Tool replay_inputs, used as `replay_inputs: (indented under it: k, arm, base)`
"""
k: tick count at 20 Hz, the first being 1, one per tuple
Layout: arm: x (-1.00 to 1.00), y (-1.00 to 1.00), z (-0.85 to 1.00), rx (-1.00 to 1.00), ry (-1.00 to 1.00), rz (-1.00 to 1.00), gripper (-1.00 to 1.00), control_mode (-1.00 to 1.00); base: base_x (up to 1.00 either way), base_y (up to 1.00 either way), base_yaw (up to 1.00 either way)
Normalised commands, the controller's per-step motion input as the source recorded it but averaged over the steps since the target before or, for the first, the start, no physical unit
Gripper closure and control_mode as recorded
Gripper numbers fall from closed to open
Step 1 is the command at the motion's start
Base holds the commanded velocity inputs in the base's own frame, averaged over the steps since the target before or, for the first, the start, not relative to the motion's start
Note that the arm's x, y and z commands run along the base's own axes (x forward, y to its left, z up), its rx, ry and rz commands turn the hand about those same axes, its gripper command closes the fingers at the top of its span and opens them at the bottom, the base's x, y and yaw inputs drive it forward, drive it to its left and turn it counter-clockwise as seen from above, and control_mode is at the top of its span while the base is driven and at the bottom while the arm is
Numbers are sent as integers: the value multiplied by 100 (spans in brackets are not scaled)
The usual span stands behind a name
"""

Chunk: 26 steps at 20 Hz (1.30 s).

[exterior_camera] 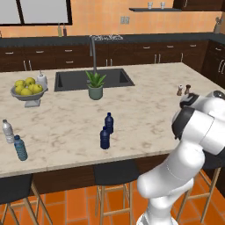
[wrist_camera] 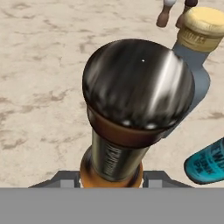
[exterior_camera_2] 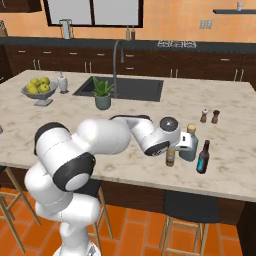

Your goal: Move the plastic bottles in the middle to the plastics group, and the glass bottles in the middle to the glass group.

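In the hand view the gripper [wrist_camera: 112, 177] stood partly spread, its two dark finger tips [wrist_camera: 65, 176] flanking the shoulder of the amber bottle [wrist_camera: 131, 109], one on either side and pressed against it, so the jaws were pinching that bottle just below its neck. The bottle's dark glossy cap and long neck rose straight toward the camera, between the tips. In the right base view the gripper [exterior_camera_2: 172, 150] sat at the near right part of the marble counter [exterior_camera_2: 65, 130], with the amber bottle [exterior_camera_2: 170, 157] upright beneath the hand; whether its foot touched the counter could not be told. Just beside it on the right stood the squat blue-grey flask [exterior_camera_2: 189, 145] with its yellowish stopper, and next to that the slim teal bottle [exterior_camera_2: 202, 157] with a dark neck, both upright and close together. In the hand view the flask [wrist_camera: 194, 65] stood just behind the amber bottle and the teal bottle [wrist_camera: 205, 164] just to its right. In the left base view the two navy bottles [exterior_camera: 107, 131] stood upright near the middle front of the counter, almost touching each other, well apart from the gripper. At the far left edge stood the clear water bottle [exterior_camera: 7, 131] and, just beside it, the teal-blue ribbed bottle [exterior_camera: 20, 148].
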Motion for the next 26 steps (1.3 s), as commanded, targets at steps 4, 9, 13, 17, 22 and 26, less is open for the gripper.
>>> replay_inputs:
  k: [4,9,13,17,22,26]
  arm:
    - [0,-32,0,0,0,-1,100,-100]
    - [0,-19,-2,0,0,0,100,-100]
    - [0,-12,-13,0,0,0,100,-100]
    - [0,0,-43,0,0,0,100,-100]
    - [0,0,-45,0,0,0,100,-100]
    - [0,-2,-5,0,-9,0,100,-100]
  base:
    - [0,0,0]
    - [0,0,0]
    - [0,0,0]
    - [0,0,0]
    - [0,0,0]
    - [0,0,0]
